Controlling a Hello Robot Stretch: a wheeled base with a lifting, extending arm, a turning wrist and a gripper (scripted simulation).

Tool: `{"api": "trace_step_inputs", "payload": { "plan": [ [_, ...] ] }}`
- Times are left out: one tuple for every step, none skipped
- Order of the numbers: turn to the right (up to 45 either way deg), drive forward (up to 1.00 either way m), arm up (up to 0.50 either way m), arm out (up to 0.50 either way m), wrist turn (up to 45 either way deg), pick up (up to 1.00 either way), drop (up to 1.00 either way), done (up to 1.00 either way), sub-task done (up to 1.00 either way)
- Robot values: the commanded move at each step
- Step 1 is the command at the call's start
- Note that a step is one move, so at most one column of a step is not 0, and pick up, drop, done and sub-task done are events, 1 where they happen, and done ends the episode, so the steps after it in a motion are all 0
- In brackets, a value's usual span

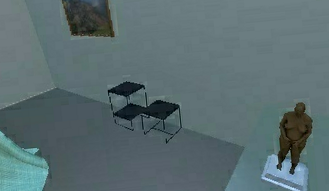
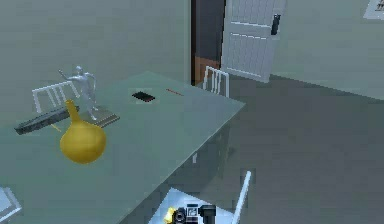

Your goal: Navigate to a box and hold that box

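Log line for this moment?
ahead: black side tables, bronze statue, wall painting | arm side: table, yellow vase, silver figurine, white door

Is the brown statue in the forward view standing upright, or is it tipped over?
Upright: the brown statue stands on its feet on its white base, head uppermost.

- A wide pale grey-green table (image 2: 175,130) carries a round yellow gourd-shaped vase (image 2: 83,141), a small silver figure statue (image 2: 82,88) and a flat black slab (image 2: 144,97).
- A white chair (image 2: 215,80) stands at its far end.
- A white panelled door (image 2: 248,38) stands beyond.
- The gripper (image 2: 192,212) shows at the bottom edge; whether it holds anything cannot be told.
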Motion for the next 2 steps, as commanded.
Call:
{"api": "trace_step_inputs", "payload": {
  "plan": [
    [0.0, 0.00, 0.00, 0.00, 45.0, 0.00, 0.00, 0.00, 0.00],
    [0.0, 0.00, 0.00, 0.00, 30.0, 0.00, 0.00, 0.00, 0.00]
  ]
}}
